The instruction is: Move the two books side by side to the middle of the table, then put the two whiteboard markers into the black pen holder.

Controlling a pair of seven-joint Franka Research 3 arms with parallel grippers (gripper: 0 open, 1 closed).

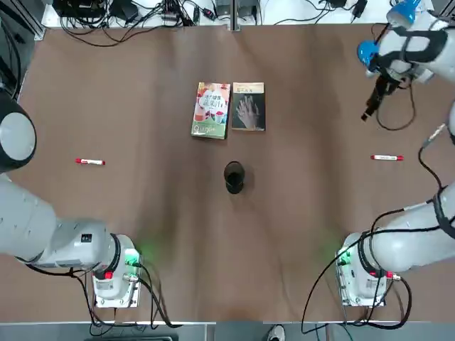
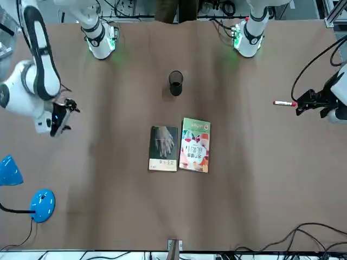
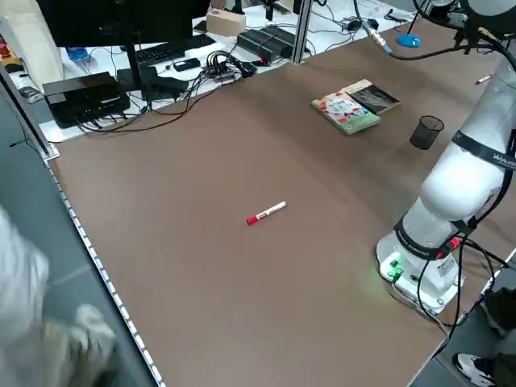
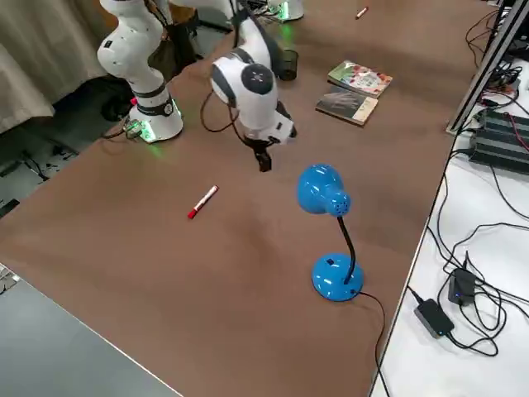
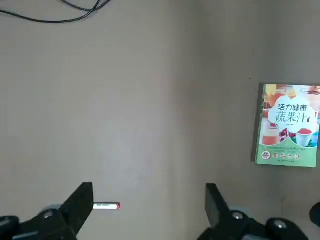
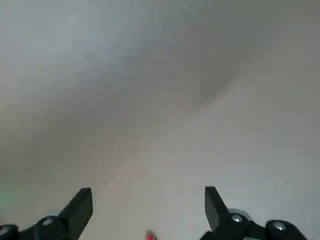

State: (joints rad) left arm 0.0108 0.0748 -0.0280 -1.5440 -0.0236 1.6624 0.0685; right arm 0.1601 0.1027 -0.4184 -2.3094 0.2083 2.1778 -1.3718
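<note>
The right hand [image 1: 368, 112], jaws wide and empty, hangs above the bench [image 1: 142, 106] beyond the right-side marker [image 1: 387, 158] (the left hand [image 5: 149, 210] is equally wide).

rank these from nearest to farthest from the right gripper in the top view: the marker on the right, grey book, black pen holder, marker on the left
Measured from the right gripper, open above the table's far right:
1. Right marker, just nearer the robot than the gripper.
2. Grey book, toward the middle.
3. Black pen holder, centre, nearer the bases.
4. Left marker, far left side.
</note>
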